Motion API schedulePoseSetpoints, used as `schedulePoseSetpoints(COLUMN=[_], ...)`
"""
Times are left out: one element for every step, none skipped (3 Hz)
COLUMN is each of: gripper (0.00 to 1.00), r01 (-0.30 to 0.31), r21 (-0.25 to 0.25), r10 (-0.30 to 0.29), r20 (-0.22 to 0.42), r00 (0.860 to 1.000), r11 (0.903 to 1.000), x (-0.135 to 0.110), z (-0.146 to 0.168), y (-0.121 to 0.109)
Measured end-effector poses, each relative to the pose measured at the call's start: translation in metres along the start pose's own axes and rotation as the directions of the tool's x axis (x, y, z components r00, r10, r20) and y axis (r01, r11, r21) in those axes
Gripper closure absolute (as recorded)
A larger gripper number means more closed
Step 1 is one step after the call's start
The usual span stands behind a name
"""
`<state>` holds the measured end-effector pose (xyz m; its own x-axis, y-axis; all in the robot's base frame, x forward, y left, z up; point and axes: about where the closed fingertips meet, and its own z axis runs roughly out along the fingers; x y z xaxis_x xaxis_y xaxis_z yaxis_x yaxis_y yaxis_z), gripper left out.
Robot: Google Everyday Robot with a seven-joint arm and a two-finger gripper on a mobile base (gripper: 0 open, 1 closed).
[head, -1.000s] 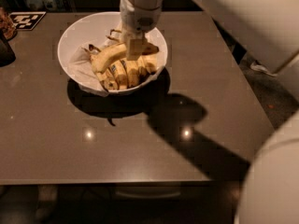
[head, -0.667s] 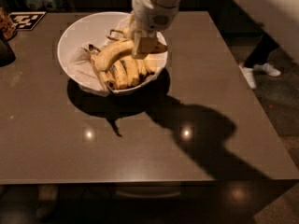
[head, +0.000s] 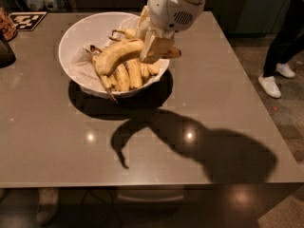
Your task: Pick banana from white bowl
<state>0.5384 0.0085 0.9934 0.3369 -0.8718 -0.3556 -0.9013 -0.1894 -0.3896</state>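
Your gripper [head: 155, 50] hangs over the right-hand side of the white bowl [head: 83, 28], and its fingers are closed across the banana [head: 115, 55], which it holds near one end. That off-centre hold is what the next move depends on. The banana's long axis runs across the picture. Most of its curved length reaches out to the picture's left of the gripper and dips a little over the middle of the bowl, while only a short dark tip pokes out on the right, past the rim. It looks raised above the other bananas [head: 129, 75] lying in the bowl, and the separate curved shadow [head: 121, 144] on the table [head: 223, 103] supports that, though you cannot be sure the low left end is fully clear of them. A few dark stems stick up just beside that end, and the crinkled lining sits under it. So the free way out is straight up, and the long unsupported side may swing or droop in the grip if you move sharply. Well apart from all this, a checkered marker [head: 26, 20] lies at the far left corner of the table, and a person's legs [head: 281, 56] stand off to the right, beyond the table edge.
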Motion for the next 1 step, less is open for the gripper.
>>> schedulePoseSetpoints(gripper=[1.0], r01=[-0.025], r21=[-0.015], r10=[0.025], r20=[0.002], r00=[1.0], r11=[0.9996], x=[-0.0058], z=[-0.0104], y=[0.018])
